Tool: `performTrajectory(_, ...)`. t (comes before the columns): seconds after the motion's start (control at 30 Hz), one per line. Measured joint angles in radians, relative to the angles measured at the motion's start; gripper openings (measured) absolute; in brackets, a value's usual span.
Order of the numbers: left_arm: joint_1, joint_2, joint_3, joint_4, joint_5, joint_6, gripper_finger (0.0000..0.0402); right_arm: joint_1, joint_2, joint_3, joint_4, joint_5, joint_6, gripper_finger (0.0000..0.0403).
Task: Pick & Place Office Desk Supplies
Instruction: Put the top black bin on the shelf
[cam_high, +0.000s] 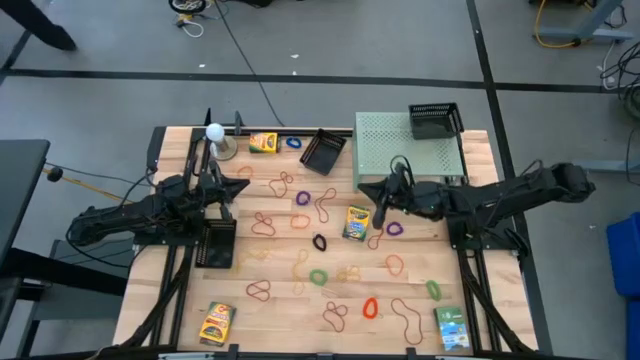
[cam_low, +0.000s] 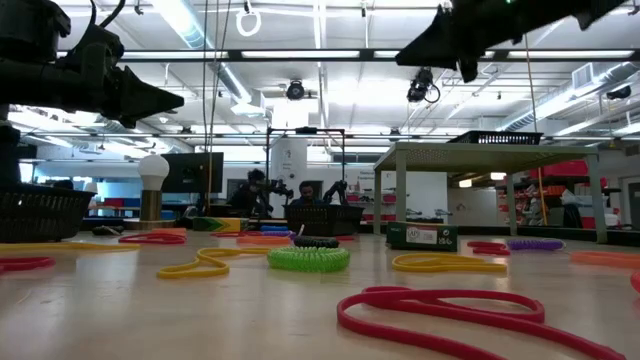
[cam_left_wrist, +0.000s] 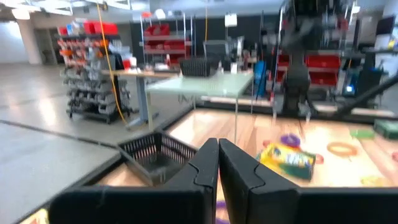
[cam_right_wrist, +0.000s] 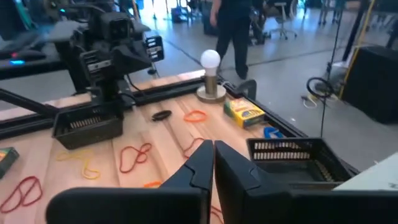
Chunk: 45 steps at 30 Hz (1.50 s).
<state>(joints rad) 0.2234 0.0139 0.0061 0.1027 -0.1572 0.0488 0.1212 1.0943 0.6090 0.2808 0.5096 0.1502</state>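
Coloured rubber bands (cam_high: 318, 276) lie scattered across our wooden table (cam_high: 280, 320), with crayon boxes (cam_high: 356, 223) among them; their printing is too small to read. Our right gripper (cam_high: 381, 204) hangs above the boxes' middle one, fingers together and empty. Our left gripper (cam_high: 237, 188) hovers closed too. Around stand black mesh baskets (cam_high: 324, 150), a green shelf (cam_high: 405, 152) and a white light bulb on a stand. Beyond, a person (cam_right_wrist: 233, 25) shows only partly.

Green rubber band (cam_low: 307, 258), yellow-green crayon box (cam_high: 356, 223)
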Motion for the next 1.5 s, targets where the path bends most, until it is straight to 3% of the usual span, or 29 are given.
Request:
performTrajectory(0.27,0.000,0.000,0.000,0.122,0.013,-0.005,0.0020,0.004,0.000,-0.087,0.073,0.003,-0.010,0.0010)
performTrajectory(0.47,-0.001,0.000,0.000,0.135,0.113,-0.095,0.0020,0.004,0.001,-0.088,0.075,0.003,-0.010,0.0016)
performTrajectory(0.6,-0.001,0.000,0.000,0.236,0.115,-0.241,0.0020,0.004,0.001,-0.088,0.075,0.002,-0.021,0.0013)
performTrajectory(0.77,-0.001,0.051,0.020,0.219,0.156,-0.400,0.0020,0.004,0.001,-0.088,0.072,-0.002,-0.036,0.0013)
performTrajectory(0.87,-0.002,0.127,0.021,0.276,0.103,-0.354,0.0020,-0.002,0.001,-0.088,0.072,-0.002,-0.058,0.0013)
performTrajectory(1.0,0.008,0.271,0.034,0.401,0.015,-0.417,0.0021,-0.023,0.001,-0.088,0.073,-0.002,-0.084,0.0013)
performTrajectory(1.1,0.018,0.377,0.078,0.359,-0.002,-0.417,0.0020,-0.046,0.001,-0.088,0.074,-0.001,-0.088,0.0013)
performTrajectory(1.23,0.027,0.552,0.142,0.355,-0.053,-0.305,0.0007,-0.078,0.001,-0.088,0.074,-0.001,-0.088,0.0013)
performTrajectory(1.37,0.061,0.694,0.239,0.350,-0.025,-0.331,0.0005,-0.102,0.001,-0.088,0.074,-0.016,-0.088,0.0013)
performTrajectory(1.5,0.098,0.821,0.362,0.183,-0.021,-0.368,0.0009,-0.109,0.001,-0.088,0.074,-0.024,-0.088,0.0013)
